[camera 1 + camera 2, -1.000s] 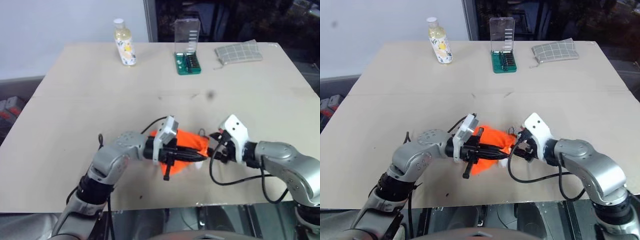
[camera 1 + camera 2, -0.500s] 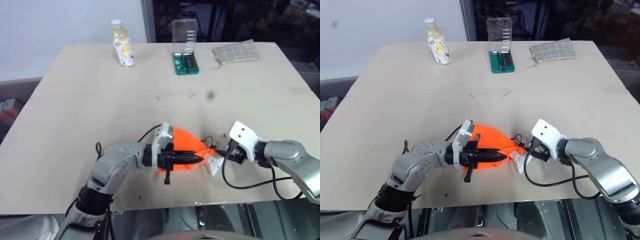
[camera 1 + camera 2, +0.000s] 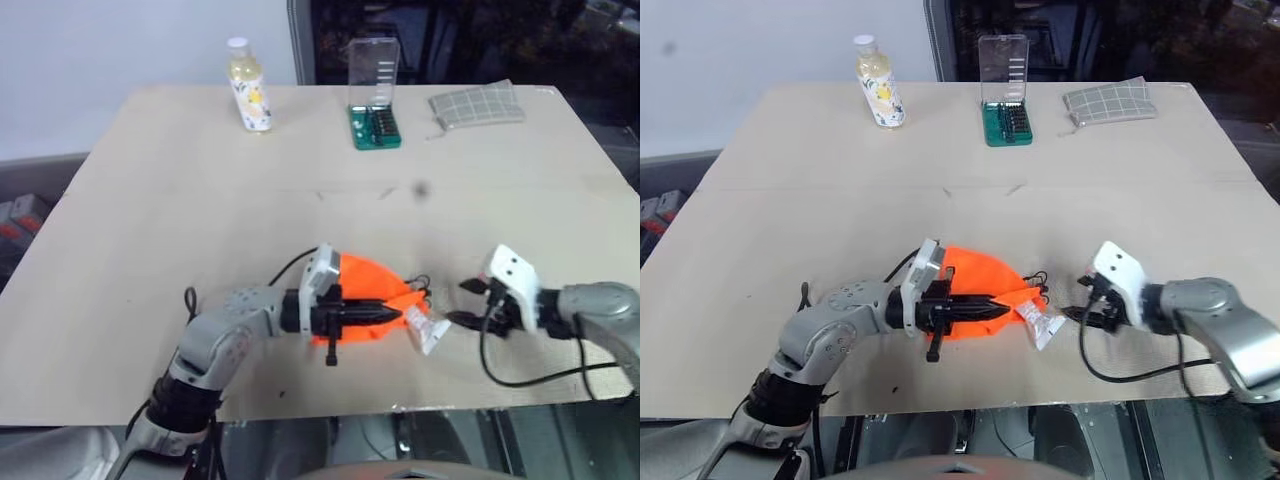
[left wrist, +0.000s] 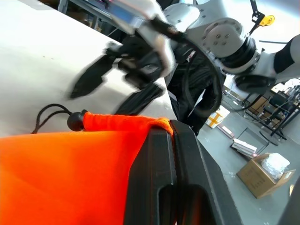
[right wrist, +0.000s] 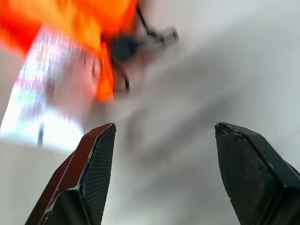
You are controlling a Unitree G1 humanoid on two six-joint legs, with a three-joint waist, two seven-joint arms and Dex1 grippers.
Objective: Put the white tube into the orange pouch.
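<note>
Since a second ago, the right gripper (image 3: 1080, 315) has drawn away to the robot's right, off the mouth of the bright orange soft fabric pouch (image 3: 978, 285), and now hangs apart from it with its two black fingers spread wide and nothing between them. Just ahead of those fingertips, between them and the pouch, lies the small flat white squeeze tube (image 3: 1039, 323) with tiny coloured print; its near end rests on the pale tan tabletop (image 3: 180, 190), while its far end meets the pouch's opening, though whether it is actually tucked inside is hard to tell from these angles. The thin black drawstring cord (image 3: 1036, 280) loops out beside the mouth, just behind the tube. The left gripper (image 3: 398, 316) points across toward the right one, its fingers pinched together on the edge of the orange fabric, holding the pouch close above the table; the left wrist view shows the cloth caught between the black fingers (image 4: 161, 183). Well beyond both grippers, along the table's far edge, stand an upright yellowish bottle with a white cap (image 3: 248, 88), a green bit holder with a clear lid (image 3: 375, 95), and a grey-green checked cloth pouch (image 3: 478, 105).
</note>
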